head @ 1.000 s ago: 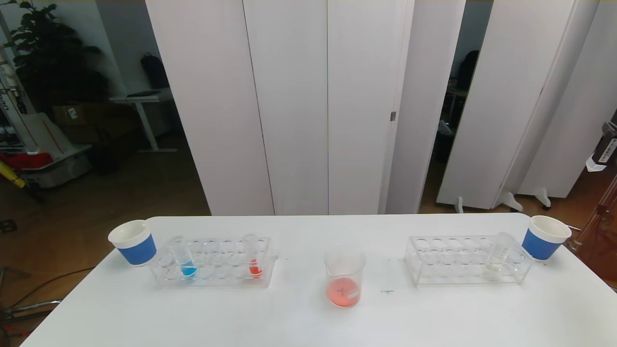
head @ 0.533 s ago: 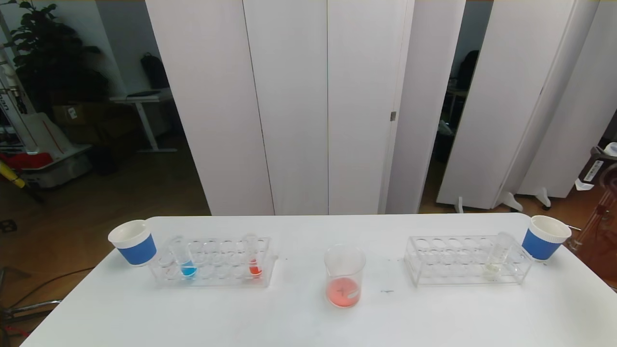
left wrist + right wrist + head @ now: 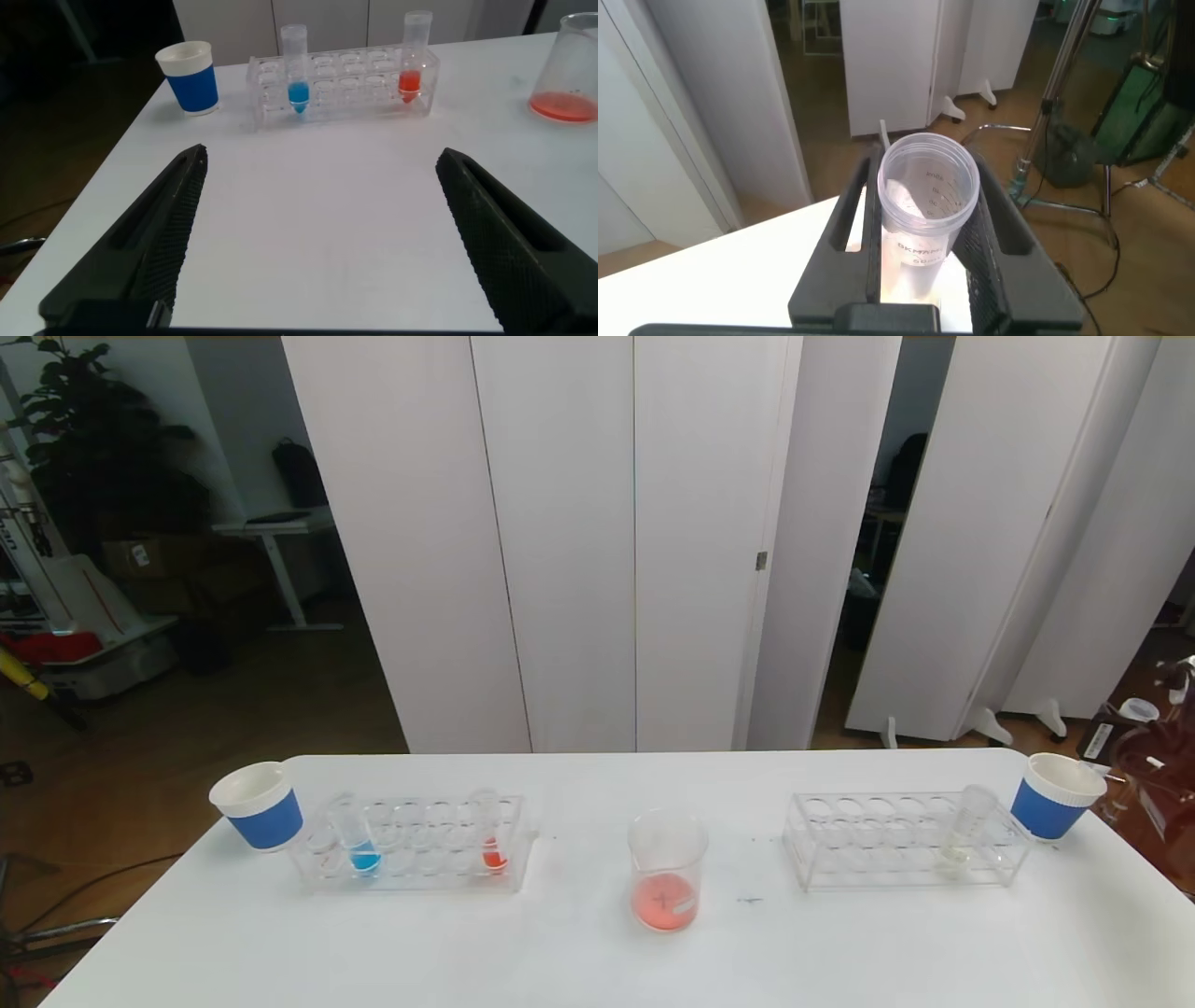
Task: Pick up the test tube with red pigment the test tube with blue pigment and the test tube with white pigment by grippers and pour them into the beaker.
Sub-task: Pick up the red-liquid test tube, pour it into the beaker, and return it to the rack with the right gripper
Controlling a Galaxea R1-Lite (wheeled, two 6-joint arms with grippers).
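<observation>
Far left, a blue-and-white paper cup (image 3: 259, 805) sits at the surface's (image 3: 560, 961) back left corner, just beside a clear tube rack (image 3: 415, 845). In that rack, the test tube with blue pigment (image 3: 355, 837) stands upright at the left end, and a tube with orange-red liquid (image 3: 489, 831) stands toward the right end. The left hand (image 3: 318, 243) hovers low over the near left of the surface, fingers (image 3: 140, 252) spread wide, holding nothing. Centre stage, the beaker (image 3: 666, 870) stands alone with pinkish-red liquid in its bottom. On to the second rack (image 3: 901, 840): the test tube with white pigment (image 3: 966, 823) leans in a slot at its right end, a second paper cup (image 3: 1055, 795) just beyond. Off the right edge, the right hand (image 3: 920, 252) is pinching a clear graduated tube (image 3: 926, 210) that looks empty.
</observation>
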